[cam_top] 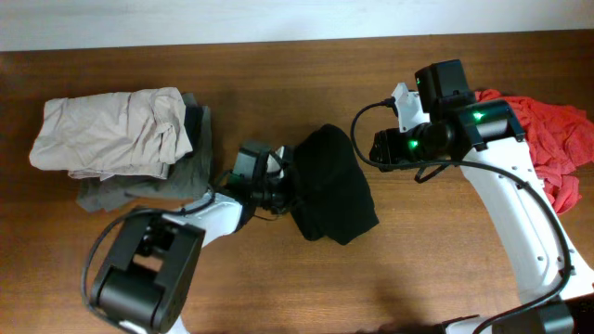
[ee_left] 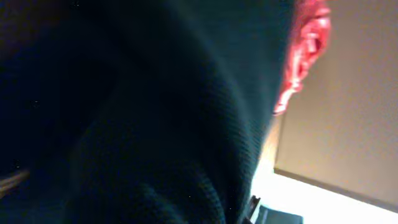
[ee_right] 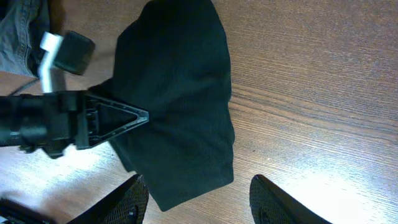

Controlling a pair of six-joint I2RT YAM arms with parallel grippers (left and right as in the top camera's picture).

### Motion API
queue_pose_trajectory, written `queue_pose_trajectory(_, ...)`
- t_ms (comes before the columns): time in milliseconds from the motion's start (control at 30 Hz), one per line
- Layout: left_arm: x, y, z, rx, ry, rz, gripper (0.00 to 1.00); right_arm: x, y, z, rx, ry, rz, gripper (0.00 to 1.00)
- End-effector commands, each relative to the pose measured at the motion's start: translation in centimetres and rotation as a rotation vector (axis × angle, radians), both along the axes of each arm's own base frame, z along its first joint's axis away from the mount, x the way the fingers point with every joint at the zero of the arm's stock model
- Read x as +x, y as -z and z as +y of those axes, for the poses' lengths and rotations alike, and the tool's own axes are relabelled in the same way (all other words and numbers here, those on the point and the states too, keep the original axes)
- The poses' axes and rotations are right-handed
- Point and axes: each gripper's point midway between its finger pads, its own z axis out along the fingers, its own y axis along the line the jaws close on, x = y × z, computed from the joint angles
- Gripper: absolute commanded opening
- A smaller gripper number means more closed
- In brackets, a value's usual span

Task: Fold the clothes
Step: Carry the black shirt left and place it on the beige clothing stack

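The wooden table (cam_top: 427, 278) carries everything. At its middle lies the black shirt (cam_top: 329, 186), folded into a flattish, oblong packet. It is well apart from the pile of beige and grey clothes (cam_top: 111, 134) at the left and the red garment (cam_top: 557, 139) at the right edge.

The shirt looks soft, light and limp, so it will likely sag and slide open wherever nothing supports it. The best hold is probably on an edge or corner, pinching all the layers together, not on the middle.

The left claw (ee_right: 142, 115) sits at the packet's left side, its jaws drawn together to a point on the fabric and apparently pinching it. Its own camera sees mostly black cloth. The right claw (ee_right: 199, 186) hovers just beside the shirt's right side, jaws wide apart and empty.
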Motion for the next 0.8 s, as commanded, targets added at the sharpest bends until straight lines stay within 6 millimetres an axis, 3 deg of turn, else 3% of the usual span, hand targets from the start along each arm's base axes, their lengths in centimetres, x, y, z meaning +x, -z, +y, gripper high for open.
queue_pose_trajectory(0, 2.9, -9.0, 0.3, -0.078, 0.04, -0.314, 0.01, 0.1, -0.9, -0.3, -0.003, 0.002, -0.026, 0.58)
queue_pose_trajectory(100, 4.5, -13.5, 2.1, -0.075, -0.016, -0.465, 0.01, 0.1, -0.8, -0.3, -0.003, 0.002, -0.023, 0.57)
queue_pose_trajectory(300, 6.7, -21.2, 8.2, -0.069, -0.196, -0.662, 0.01, 0.1, -0.8, -0.3, -0.003, 0.002, -0.023, 0.57)
queue_pose_trajectory(533, 7.6, -27.3, 17.6, -0.019, -0.416, -0.824, 0.01, 0.1, -0.8, -0.3, -0.003, 0.002, -0.023, 0.57)
queue_pose_trajectory(600, 7.7, -29.3, 21.4, 0.027, -0.496, -0.895, 0.01, 0.1, -0.8, -0.3, -0.003, 0.002, -0.023, 0.57)
queue_pose_trajectory(767, 7.8, -32.2, 27.7, 0.092, -0.62, -0.969, 0.01, 0.1, -0.8, -0.3, -0.003, 0.002, -0.024, 0.58)
